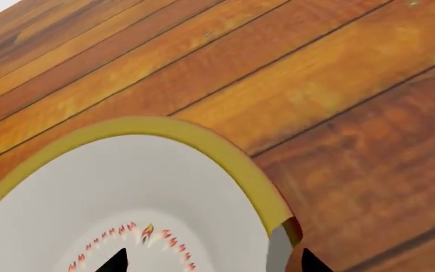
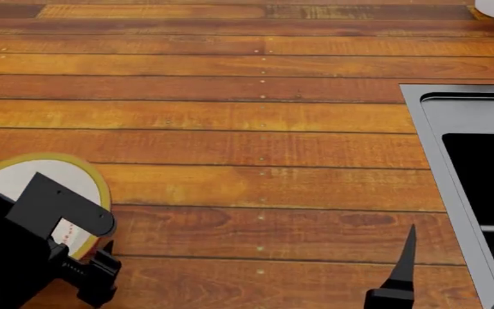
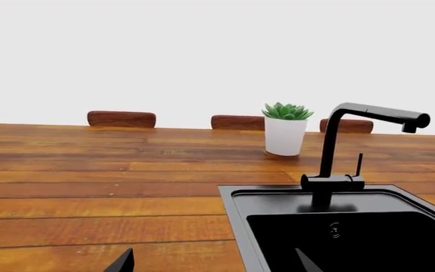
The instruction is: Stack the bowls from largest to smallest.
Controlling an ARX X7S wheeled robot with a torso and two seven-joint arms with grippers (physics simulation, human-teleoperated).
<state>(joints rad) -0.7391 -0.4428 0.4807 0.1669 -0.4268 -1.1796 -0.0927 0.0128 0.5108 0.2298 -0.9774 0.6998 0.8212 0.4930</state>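
Left gripper (image 1: 213,263) astride white bowl (image 1: 127,192) rim, fingers apart, apparently set for pinch; right gripper (image 3: 210,262) idle, apart, facing sink (image 3: 338,226).

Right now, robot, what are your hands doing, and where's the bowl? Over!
Left gripper open, straddling white bowl's yellow rim. Right gripper open, empty, near black sink. Another bowl's edge just in view, near sink. Nothing blocking.

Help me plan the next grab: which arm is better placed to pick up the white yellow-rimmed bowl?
Left. The left pincer hangs at the rim of the white yellow-rimmed bowl, which fills its wrist view. The right pincer sits far across the wooden counter, near the black sink.
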